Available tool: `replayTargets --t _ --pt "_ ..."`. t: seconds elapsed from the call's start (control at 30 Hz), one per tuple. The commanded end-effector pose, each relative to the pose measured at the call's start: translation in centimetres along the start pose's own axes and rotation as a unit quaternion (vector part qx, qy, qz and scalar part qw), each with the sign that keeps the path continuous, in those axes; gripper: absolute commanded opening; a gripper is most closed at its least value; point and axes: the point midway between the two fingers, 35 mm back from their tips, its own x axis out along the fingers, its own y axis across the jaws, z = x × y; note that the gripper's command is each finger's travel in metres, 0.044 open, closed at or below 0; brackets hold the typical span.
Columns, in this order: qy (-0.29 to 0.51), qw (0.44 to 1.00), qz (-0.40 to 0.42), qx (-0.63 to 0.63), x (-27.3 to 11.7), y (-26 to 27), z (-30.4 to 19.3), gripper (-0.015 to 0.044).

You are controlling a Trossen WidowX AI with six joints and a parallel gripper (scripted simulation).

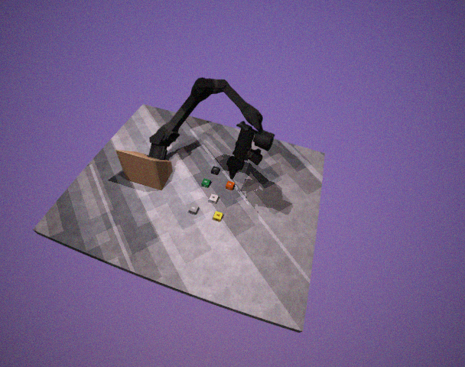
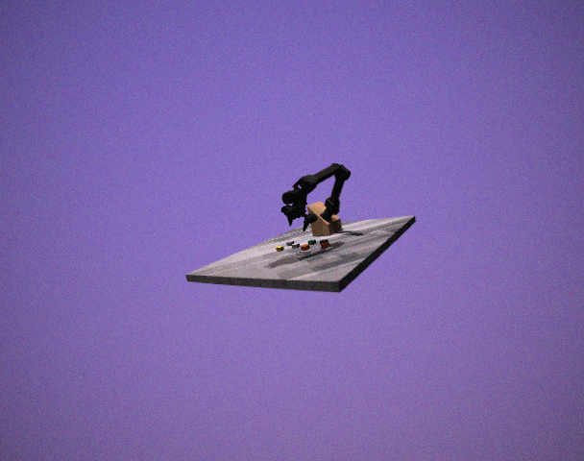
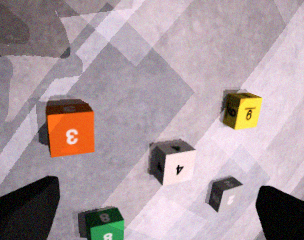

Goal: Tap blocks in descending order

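Claw [image 1: 233, 174] [image 2: 298, 227] [image 3: 160, 194] spread wide, nothing in its grip, hanging above the blocks and touching none. From its wrist, I see the orange block [image 1: 229, 185] [image 2: 304, 247] [image 3: 71, 131], a 3, beyond the left-hand fingertip in view, with the green block [image 1: 206, 183] [image 2: 311, 242] [image 3: 106, 225], an 8, nearer. The white block [image 1: 213, 198] [image 2: 295, 245] [image 3: 174, 162], a 4, shows between the tips; the grey block [image 1: 193, 209] [image 2: 289, 243] [image 3: 225, 194] sits nearer the right-hand one, its digit too faint to read. Farther out lies the yellow block [image 1: 217, 215] [image 2: 279, 248] [image 3: 243, 111].

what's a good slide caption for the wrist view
Open tool above five digit blocks, including orange 3 and white 4.
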Motion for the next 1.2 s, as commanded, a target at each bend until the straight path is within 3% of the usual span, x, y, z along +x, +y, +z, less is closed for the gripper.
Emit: replayTargets --t 0.0,0.37,1.17 --pt "0.021 0.998 0.054 0.001 2.2 -5.9 -2.3 0.0400" --pt "-0.033 0.979 0.203 -0.004 6.3 -15.8 -10.7 0.0400" --pt "-0.035 0.978 0.205 -0.004 6.3 -16.0 -10.8 0.0400"
